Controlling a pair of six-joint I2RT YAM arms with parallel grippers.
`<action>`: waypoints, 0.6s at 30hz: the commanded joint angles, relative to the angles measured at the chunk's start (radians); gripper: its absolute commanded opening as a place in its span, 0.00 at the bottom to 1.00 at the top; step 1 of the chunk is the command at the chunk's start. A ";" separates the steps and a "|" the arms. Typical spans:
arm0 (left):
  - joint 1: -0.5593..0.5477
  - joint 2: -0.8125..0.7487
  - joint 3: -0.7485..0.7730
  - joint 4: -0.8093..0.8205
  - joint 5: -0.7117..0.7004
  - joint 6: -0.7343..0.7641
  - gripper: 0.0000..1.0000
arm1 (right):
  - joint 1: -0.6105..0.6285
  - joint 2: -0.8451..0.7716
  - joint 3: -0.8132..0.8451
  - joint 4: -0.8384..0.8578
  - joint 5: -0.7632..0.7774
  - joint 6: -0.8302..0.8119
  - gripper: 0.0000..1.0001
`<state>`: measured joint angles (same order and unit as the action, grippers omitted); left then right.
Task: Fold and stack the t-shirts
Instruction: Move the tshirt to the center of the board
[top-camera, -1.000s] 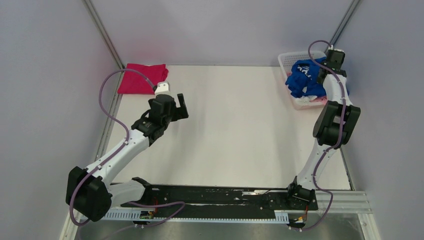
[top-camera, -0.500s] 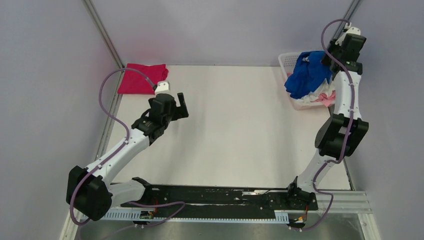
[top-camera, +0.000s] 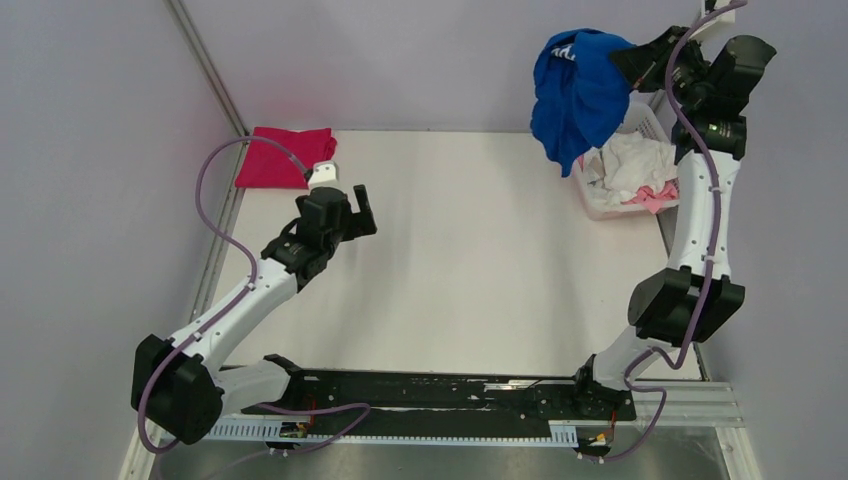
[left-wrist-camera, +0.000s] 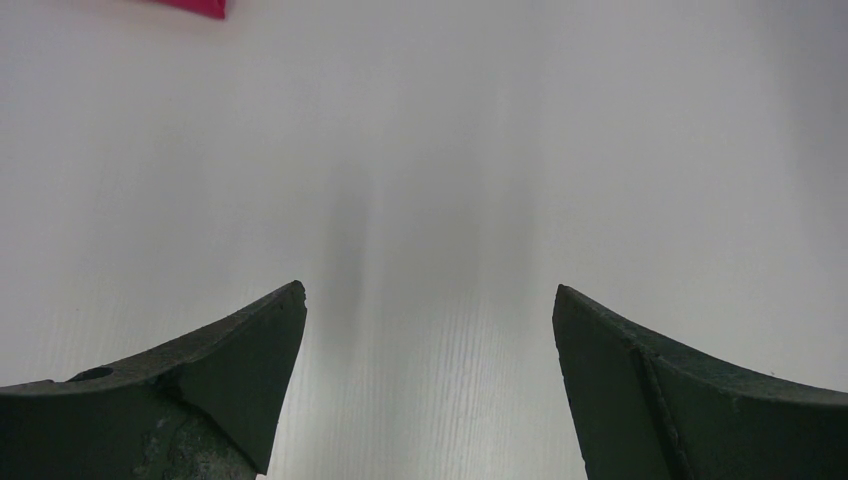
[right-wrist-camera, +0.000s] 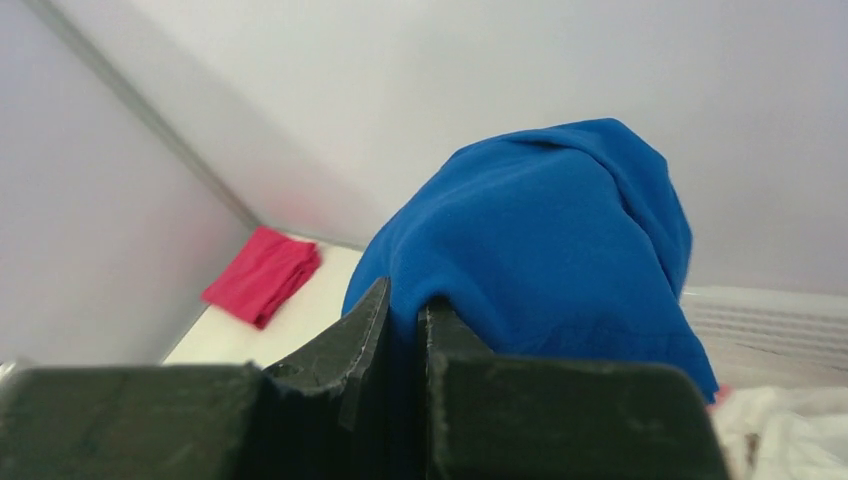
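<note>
My right gripper is shut on the royal-blue t-shirt and holds it high in the air, left of the basket; the cloth hangs in a bunch below the jaws. In the right wrist view the blue t-shirt is pinched between the closed fingers. White and pale pink t-shirts lie crumpled in the basket. A magenta t-shirt lies folded at the far left corner of the table, also in the right wrist view. My left gripper is open and empty over bare table.
A white slatted basket stands at the far right of the white table. Grey walls close the table in on the left, back and right. A black rail with the arm bases runs along the near edge.
My right arm has risen and pulled the blue t-shirt up out of the basket, then swung it up and left. The white and pink shirts now show in the basket. The left arm has not moved.
</note>
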<state>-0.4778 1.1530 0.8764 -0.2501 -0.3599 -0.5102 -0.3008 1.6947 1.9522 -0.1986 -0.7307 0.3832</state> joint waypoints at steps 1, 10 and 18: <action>0.003 -0.039 0.018 0.020 -0.012 -0.008 1.00 | 0.094 -0.073 0.003 0.095 -0.192 0.076 0.01; 0.002 -0.074 0.027 -0.034 0.015 -0.062 1.00 | 0.544 -0.207 -0.350 0.095 0.221 -0.029 0.02; 0.003 -0.090 0.015 -0.107 0.084 -0.139 1.00 | 0.634 -0.236 -0.780 0.131 0.587 0.180 0.09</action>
<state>-0.4778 1.0897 0.8764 -0.3206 -0.3214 -0.5903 0.3664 1.4906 1.3151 -0.1135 -0.4526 0.4564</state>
